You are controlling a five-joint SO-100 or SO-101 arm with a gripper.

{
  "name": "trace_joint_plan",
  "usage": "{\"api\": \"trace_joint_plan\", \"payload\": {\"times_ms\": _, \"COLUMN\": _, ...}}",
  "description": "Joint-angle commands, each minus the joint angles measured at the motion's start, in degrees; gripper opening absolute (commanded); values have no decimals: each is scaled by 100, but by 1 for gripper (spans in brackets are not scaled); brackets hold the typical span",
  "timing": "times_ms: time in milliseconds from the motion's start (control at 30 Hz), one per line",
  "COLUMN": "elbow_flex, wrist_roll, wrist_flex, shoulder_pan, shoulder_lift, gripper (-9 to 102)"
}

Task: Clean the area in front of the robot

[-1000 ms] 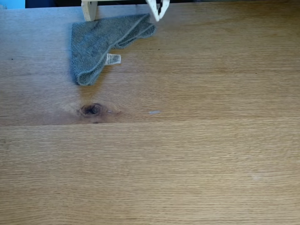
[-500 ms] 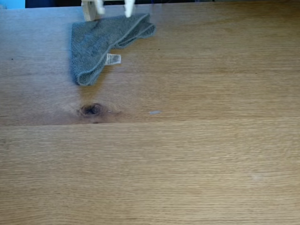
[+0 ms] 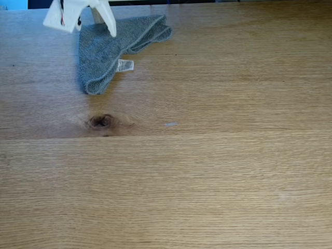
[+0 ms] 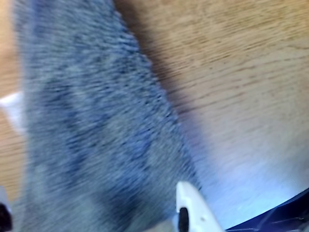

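Note:
The oak-grain tabletop [image 3: 207, 171] fills the fixed view, with one dark knot [image 3: 101, 121] left of centre. A grey terry cloth [image 3: 106, 49] with a white tag [image 3: 125, 65] lies folded at the top left. My white gripper [image 3: 83, 25] hangs over the cloth's upper left part, open, one finger [image 3: 110, 26] pointing down onto the cloth. In the blurred wrist view the cloth [image 4: 91, 125] runs between my two spread fingertips [image 4: 190, 212], with bare table [image 4: 241, 72] to the right. Nothing is held.
A small pale speck [image 3: 171, 124] lies on the wood right of the knot. The table's far edge [image 3: 218, 2] runs along the top of the fixed view, dark beyond it, with a bit of blue [image 3: 13, 4] in the corner.
My gripper has swung left along the top edge, from the cloth's right corner to over its upper left part, and come further into view. The cloth has not moved.

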Motion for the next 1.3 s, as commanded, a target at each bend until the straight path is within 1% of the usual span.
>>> {"api": "trace_joint_plan", "payload": {"times_ms": 0, "elbow_flex": 176, "wrist_roll": -958, "wrist_flex": -1160, "shoulder_pan": 352, "shoulder_lift": -589, "gripper": 40}}
{"api": "trace_joint_plan", "payload": {"times_ms": 133, "elbow_flex": 466, "wrist_roll": -1380, "wrist_flex": -2065, "shoulder_pan": 404, "shoulder_lift": -993, "gripper": 40}}
{"api": "trace_joint_plan", "payload": {"times_ms": 300, "elbow_flex": 606, "wrist_roll": -1890, "wrist_flex": -2435, "shoulder_pan": 220, "shoulder_lift": -1257, "gripper": 36}}
{"api": "trace_joint_plan", "payload": {"times_ms": 367, "elbow_flex": 615, "wrist_roll": -2065, "wrist_flex": -2663, "shoulder_pan": 114, "shoulder_lift": -1354, "gripper": 32}}
{"api": "trace_joint_plan", "payload": {"times_ms": 500, "elbow_flex": 615, "wrist_roll": -2391, "wrist_flex": -3261, "shoulder_pan": -70, "shoulder_lift": -1591, "gripper": 15}}
{"api": "trace_joint_plan", "payload": {"times_ms": 600, "elbow_flex": 615, "wrist_roll": -2522, "wrist_flex": -3498, "shoulder_pan": -185, "shoulder_lift": -1705, "gripper": 2}}
{"api": "trace_joint_plan", "payload": {"times_ms": 633, "elbow_flex": 615, "wrist_roll": -2487, "wrist_flex": -3586, "shoulder_pan": -211, "shoulder_lift": -1731, "gripper": 0}}
{"api": "trace_joint_plan", "payload": {"times_ms": 833, "elbow_flex": 615, "wrist_roll": -1723, "wrist_flex": -3867, "shoulder_pan": -396, "shoulder_lift": -1450, "gripper": 0}}
{"api": "trace_joint_plan", "payload": {"times_ms": 1267, "elbow_flex": 615, "wrist_roll": -114, "wrist_flex": -3683, "shoulder_pan": -1028, "shoulder_lift": 853, "gripper": 0}}
